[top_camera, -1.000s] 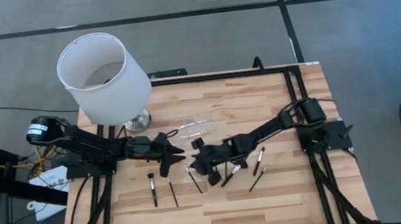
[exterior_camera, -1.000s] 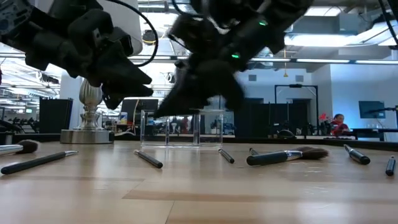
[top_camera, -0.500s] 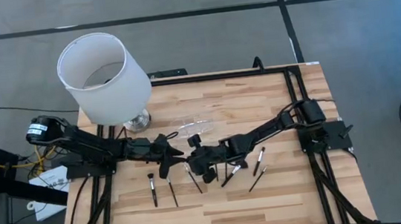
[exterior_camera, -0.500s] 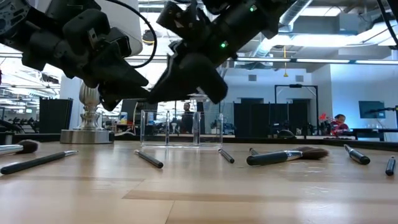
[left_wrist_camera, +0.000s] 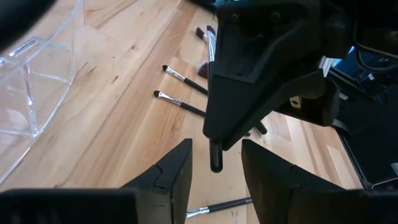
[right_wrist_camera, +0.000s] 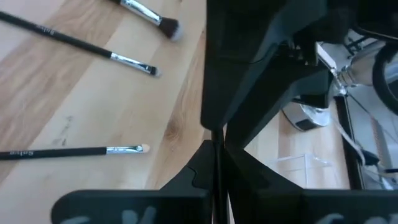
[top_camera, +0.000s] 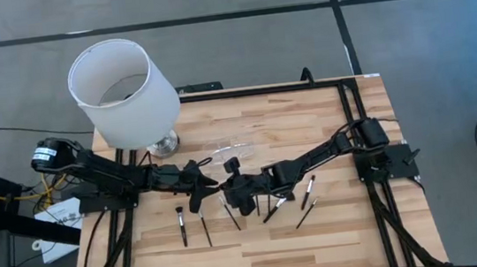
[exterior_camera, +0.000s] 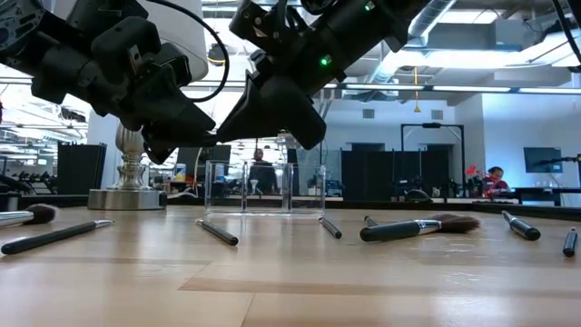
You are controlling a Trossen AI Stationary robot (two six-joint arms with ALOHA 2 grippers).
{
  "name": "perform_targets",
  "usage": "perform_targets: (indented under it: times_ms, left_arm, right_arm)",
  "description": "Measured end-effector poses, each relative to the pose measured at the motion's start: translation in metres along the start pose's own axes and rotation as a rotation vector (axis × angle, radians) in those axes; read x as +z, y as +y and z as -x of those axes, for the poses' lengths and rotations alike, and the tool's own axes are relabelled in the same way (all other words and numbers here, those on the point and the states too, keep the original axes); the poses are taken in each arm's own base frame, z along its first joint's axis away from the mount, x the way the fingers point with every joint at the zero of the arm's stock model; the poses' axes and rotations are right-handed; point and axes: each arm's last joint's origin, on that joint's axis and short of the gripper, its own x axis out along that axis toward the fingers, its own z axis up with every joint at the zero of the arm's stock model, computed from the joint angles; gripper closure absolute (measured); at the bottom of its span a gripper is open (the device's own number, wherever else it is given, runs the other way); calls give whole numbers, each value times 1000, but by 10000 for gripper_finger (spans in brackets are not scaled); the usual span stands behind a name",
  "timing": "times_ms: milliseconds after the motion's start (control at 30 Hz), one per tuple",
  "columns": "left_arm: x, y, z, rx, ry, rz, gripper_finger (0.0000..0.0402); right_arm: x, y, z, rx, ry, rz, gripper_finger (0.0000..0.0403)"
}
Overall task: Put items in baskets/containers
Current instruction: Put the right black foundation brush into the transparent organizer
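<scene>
Gripping, right hand: we are seeing the right hand (top_camera: 233, 187) pinched narrow on one brush (left_wrist_camera: 215, 163), above mid-bench.
Waiting, left hand: the left hand (top_camera: 201, 185) is hovering just beside it, fingers wide, with the brush's black handle end hanging between them; we are judging this a hand-over not yet closed.
Done: we are finding no brush inside the clear holder (top_camera: 227, 146); as far as the views show, nothing is stored yet.
Left: at least six loose brushes (top_camera: 182, 226) are lying flat on the bench (top_camera: 308, 117), in front of both hands and toward the right arm's side. All of them, plus the held one, are waiting to go in.
Holder position: it is standing behind the two hands, near the lamp (top_camera: 123, 90) base, apart from every brush.
Room: the two hands are crowding each other, so we are expecting little slack there. The lamp is hemming the holder's left side, while the bench beyond the holder is lying open.
Edges: the loose brushes are lying well inside the bench edges.
</scene>
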Motion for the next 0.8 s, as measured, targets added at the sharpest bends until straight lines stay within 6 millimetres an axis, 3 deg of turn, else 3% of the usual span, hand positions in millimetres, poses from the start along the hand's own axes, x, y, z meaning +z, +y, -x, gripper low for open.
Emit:
perform_targets:
  times_ms: [800]
  left_arm:
    - [0,0,0,1,-1,-2,270]
  right_arm:
    - [1,-3,0,-32,-12,3,386]
